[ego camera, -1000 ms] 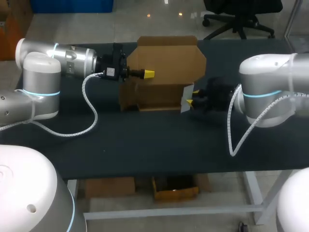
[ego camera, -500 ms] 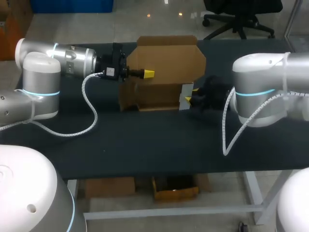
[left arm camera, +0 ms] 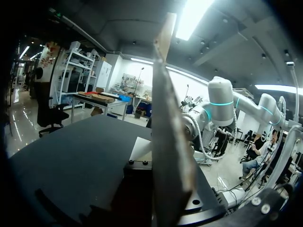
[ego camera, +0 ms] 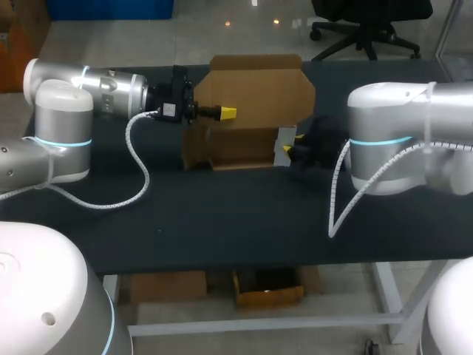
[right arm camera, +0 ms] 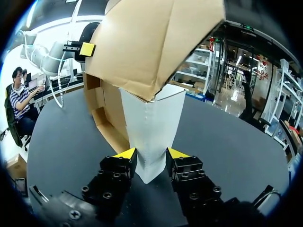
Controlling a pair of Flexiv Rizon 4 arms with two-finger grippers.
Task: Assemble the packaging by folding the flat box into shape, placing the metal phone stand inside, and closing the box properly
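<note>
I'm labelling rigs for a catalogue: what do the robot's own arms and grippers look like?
The left arm and right arm are rounded silver-grey tubes with glowing cyan rings at the joints. A white coiled cable loops along each to a black, boxy gripper; the left gripper and right gripper each have two fingers with bright yellow tips.

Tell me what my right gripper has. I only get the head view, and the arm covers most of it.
Observer: In the right wrist view, the right gripper has the white flap between its yellow tips, and both look to be touching it.
Operator: Is that flap upright?
Observer: Yes, it stands up from the table, and the brown lid hangs over its top.
Operator: And the left side?
Observer: The left wrist view shows a cardboard panel edge-on, rising straight ahead of the left gripper.
</note>
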